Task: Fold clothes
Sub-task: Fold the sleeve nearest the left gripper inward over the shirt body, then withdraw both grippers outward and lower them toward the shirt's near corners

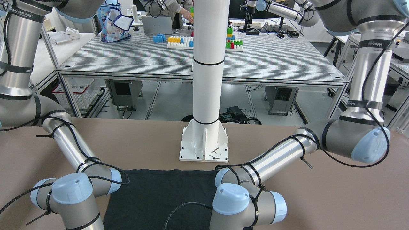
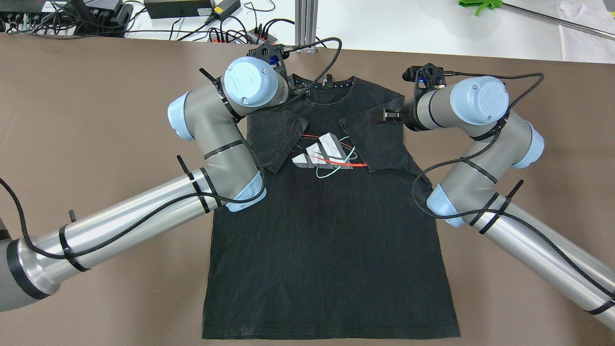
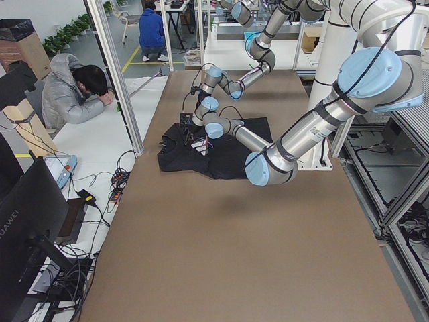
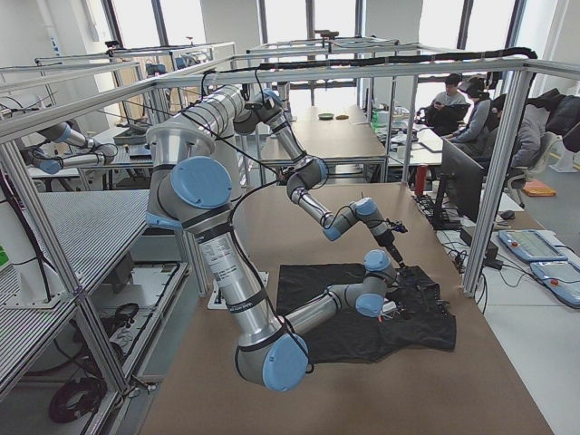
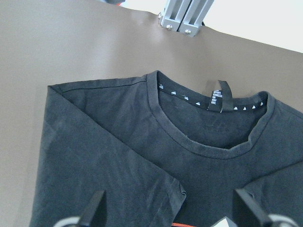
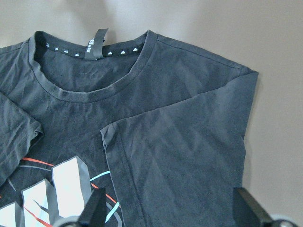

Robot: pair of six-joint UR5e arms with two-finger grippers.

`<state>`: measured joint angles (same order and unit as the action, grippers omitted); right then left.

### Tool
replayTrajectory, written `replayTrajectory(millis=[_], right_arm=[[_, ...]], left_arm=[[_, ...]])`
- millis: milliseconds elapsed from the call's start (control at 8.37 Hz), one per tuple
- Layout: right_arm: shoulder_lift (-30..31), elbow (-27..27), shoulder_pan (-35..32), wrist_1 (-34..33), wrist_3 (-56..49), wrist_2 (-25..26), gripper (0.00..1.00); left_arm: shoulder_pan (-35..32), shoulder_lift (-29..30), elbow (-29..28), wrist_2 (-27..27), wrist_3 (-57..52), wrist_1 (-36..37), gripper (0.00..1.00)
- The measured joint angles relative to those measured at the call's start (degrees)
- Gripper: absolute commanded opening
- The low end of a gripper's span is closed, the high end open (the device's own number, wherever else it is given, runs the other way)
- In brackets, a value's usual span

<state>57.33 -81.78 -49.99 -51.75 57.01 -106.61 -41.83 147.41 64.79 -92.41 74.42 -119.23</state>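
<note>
A black T-shirt [image 2: 326, 226] lies flat on the brown table, collar [image 2: 331, 84] at the far side, with a white, red and teal print [image 2: 324, 154] on the chest. Both short sleeves are folded inward over the chest [image 2: 276, 139] [image 2: 379, 144]. My left gripper [image 5: 165, 208] is open and empty, well above the shirt's shoulder left of the collar [image 5: 203, 142]. My right gripper [image 6: 170, 208] is open and empty over the folded right sleeve [image 6: 189, 156]. In the front-facing view only the shirt's hem end [image 1: 159, 195] shows between my two arms.
The white pole's base plate [image 1: 204, 143] stands on the table just beyond the hem. An aluminium post [image 2: 307, 19] and cables and power strips [image 2: 240, 36] sit past the table's far edge by the collar. Bare brown table [image 2: 96, 120] lies on both sides of the shirt.
</note>
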Motion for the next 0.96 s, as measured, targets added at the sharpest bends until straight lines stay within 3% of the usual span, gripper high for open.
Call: replayTrajectory(millis=[239,597,955], right_arm=[[0.35,-2.19,-0.16,-0.85,0.33,-3.74,0.94],[6.14,-14.59,-0.23,-8.29,2.08,-8.33,0.93],[14.53,-23.65,0.00,-10.54,2.45,-15.03,0.93]], left_arm=[[-2.35,-6.02,8.16,-6.44,0.05,0.19,1.00],[-2.98,-17.92,22.49,-9.59,0.74,0.41,1.00],[-2.73,-28.62,38.54,-12.00,2.79,6.87,1.00]])
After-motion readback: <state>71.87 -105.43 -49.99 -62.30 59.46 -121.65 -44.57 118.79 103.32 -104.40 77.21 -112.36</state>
